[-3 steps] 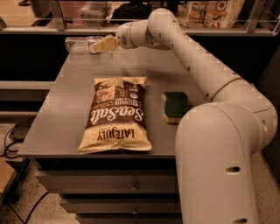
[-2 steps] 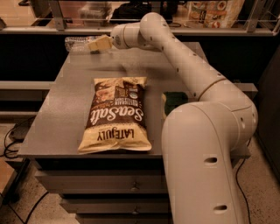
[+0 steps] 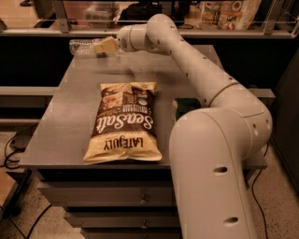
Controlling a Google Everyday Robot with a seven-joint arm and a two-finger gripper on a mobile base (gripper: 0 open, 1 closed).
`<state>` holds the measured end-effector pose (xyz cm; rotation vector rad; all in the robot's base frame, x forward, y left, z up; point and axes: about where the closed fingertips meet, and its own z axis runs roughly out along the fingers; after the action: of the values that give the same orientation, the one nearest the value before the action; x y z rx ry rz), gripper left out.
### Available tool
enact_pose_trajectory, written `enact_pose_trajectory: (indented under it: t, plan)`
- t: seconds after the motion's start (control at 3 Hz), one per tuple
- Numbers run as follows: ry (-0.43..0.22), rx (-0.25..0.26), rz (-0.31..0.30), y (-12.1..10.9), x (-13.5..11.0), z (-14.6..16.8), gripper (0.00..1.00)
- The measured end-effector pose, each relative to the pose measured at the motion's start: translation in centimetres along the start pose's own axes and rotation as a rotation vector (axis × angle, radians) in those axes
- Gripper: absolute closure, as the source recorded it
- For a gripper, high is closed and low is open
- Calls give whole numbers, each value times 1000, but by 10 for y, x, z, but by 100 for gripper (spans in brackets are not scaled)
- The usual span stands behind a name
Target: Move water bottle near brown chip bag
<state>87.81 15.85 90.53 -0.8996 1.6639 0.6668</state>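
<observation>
The water bottle [image 3: 80, 46] is a small clear bottle lying on its side at the far left corner of the grey table [image 3: 70, 116]. My gripper [image 3: 105, 45] reaches across the table and is at the bottle's right end, right against it. The brown chip bag [image 3: 124, 122] lies flat in the middle of the table with its "Sea Salt" print upside down to the camera. It is well in front of the bottle and the gripper.
My white arm [image 3: 210, 93] sweeps over the table's right side and partly hides what lies there. A railing and shelves with packaged goods [image 3: 229, 11] run behind the table. Drawers [image 3: 103, 193] sit under the table top. Cables [image 3: 14, 149] lie on the floor at left.
The arm has swung left and the gripper has moved left to the bottle's end. The green-and-yellow sponge at the table's right is now partly hidden behind the arm.
</observation>
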Motion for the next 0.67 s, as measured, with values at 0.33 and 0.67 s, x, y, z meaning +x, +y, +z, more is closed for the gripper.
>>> enact_pose_trajectory:
  t: [0.33, 0.67]
  plan:
    - [-2, 35, 3, -8, 2, 5, 0]
    - [10, 63, 4, -14, 8, 10, 0]
